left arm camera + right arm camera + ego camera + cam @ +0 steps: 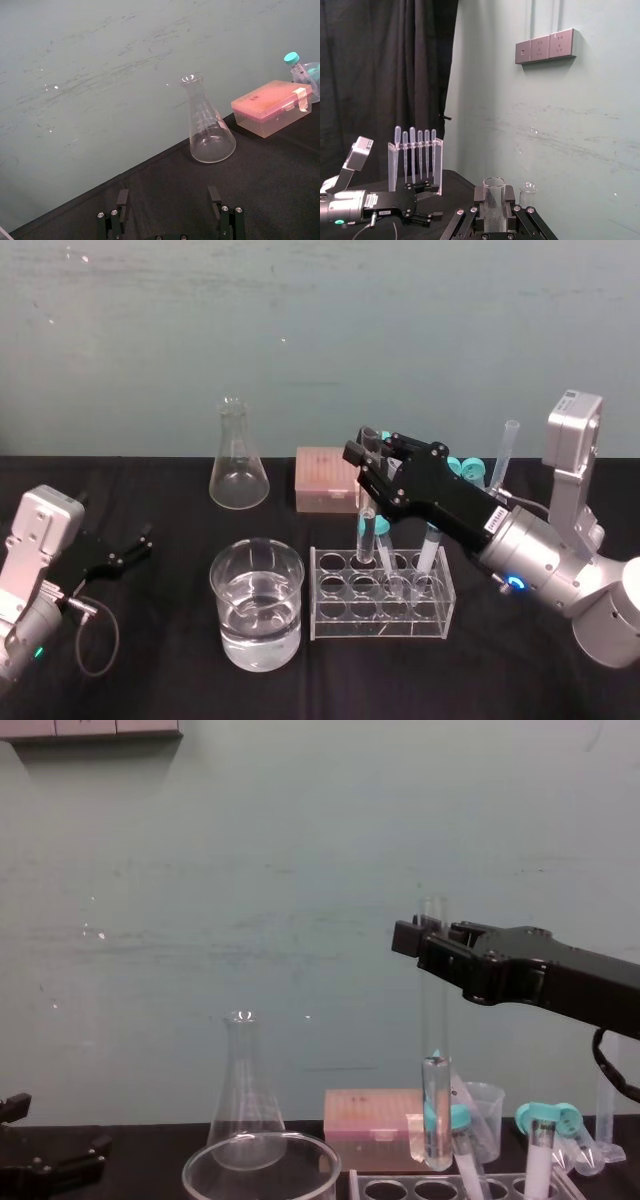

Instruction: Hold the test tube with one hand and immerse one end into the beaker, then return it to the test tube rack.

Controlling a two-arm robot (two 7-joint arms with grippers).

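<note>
The test tube [435,1050] is held upright, clamped near its top by the right gripper [366,448]. Its round bottom is just above the test tube rack [318,612], beside the beaker [216,578]. The left gripper [134,548] is parked at the left, fingers spread.

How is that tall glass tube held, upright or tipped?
Upright: the test tube hangs vertical, gripped near its top by the right claw.

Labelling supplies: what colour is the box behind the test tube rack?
Pink; the box shows best in the left wrist view.
</note>
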